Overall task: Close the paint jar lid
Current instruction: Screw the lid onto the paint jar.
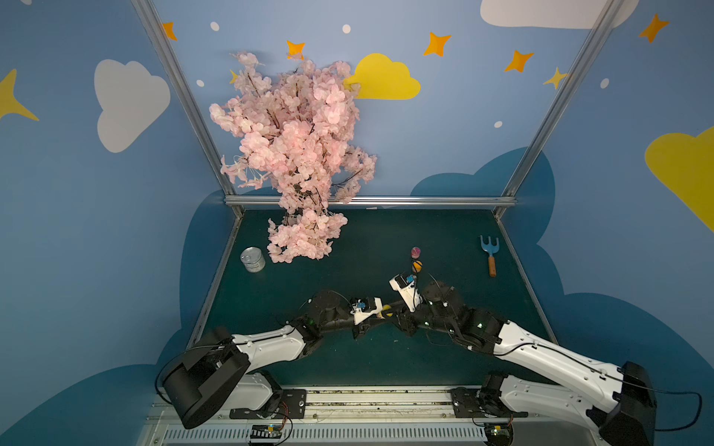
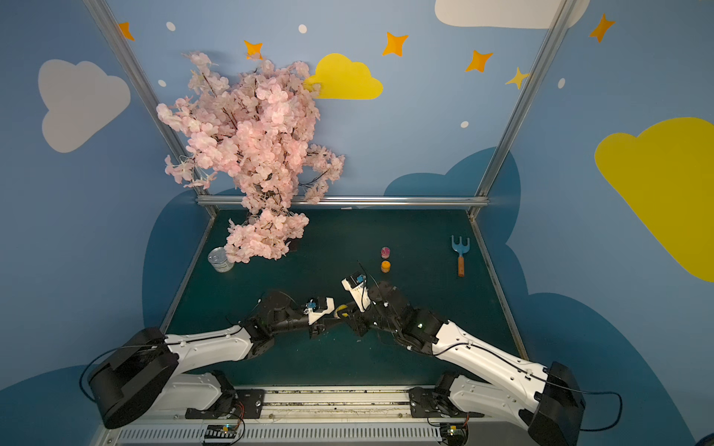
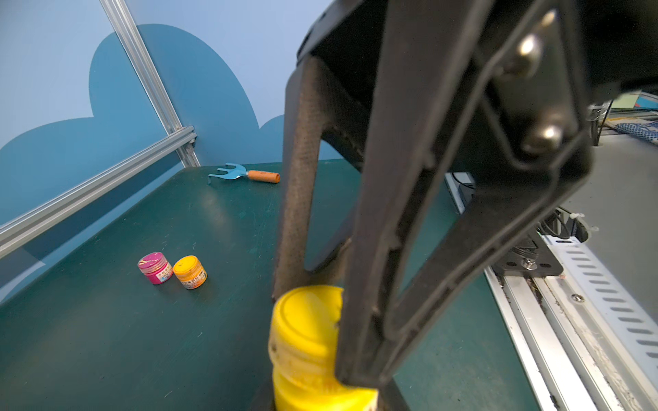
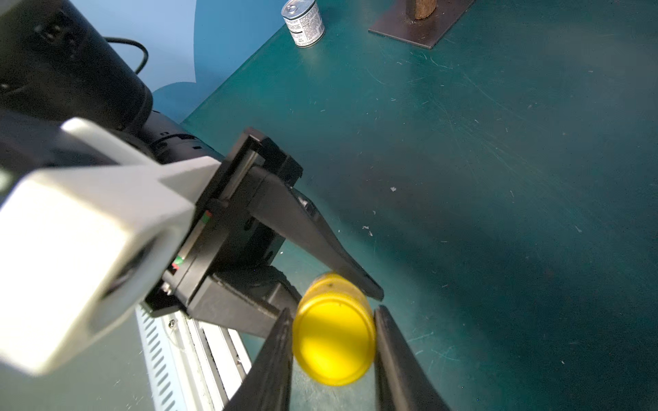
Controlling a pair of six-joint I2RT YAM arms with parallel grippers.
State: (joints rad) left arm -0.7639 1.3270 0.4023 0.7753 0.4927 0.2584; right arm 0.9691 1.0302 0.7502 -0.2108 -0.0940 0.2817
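1. L gripper: clamped on the body of the yellow paint jar. Jar sits right at its fingertips. Can't tell if it's clear of the table.
2. R gripper: fingers either side of the lid, both look to be touching its rim. Reads as a grip on the lid. How firm, can't tell.
3. Done so far: jar body secured, and the lid is on the jar mouth, directly between the R fingers (not lying loose on the table).
4. Not confirmed: whether the lid is seated. In the left wrist view a step shows under the lid where the body begins, so my guess is it's not screwed fully down. That area is blurred, so low confidence.
5. Left to do, est.: turn the lid w/ R while L holds the body until it stops, then release. Main risk is the lid going on cocked if the two grippers aren't lined up.
6. Rest of scene, not involved:
   - pink jar and orange jar, both capped, just beside each other, well beyond both grippers
   - garden fork, farther out past the R gripper
   - tin can and blossom tree, far out on the L gripper's side
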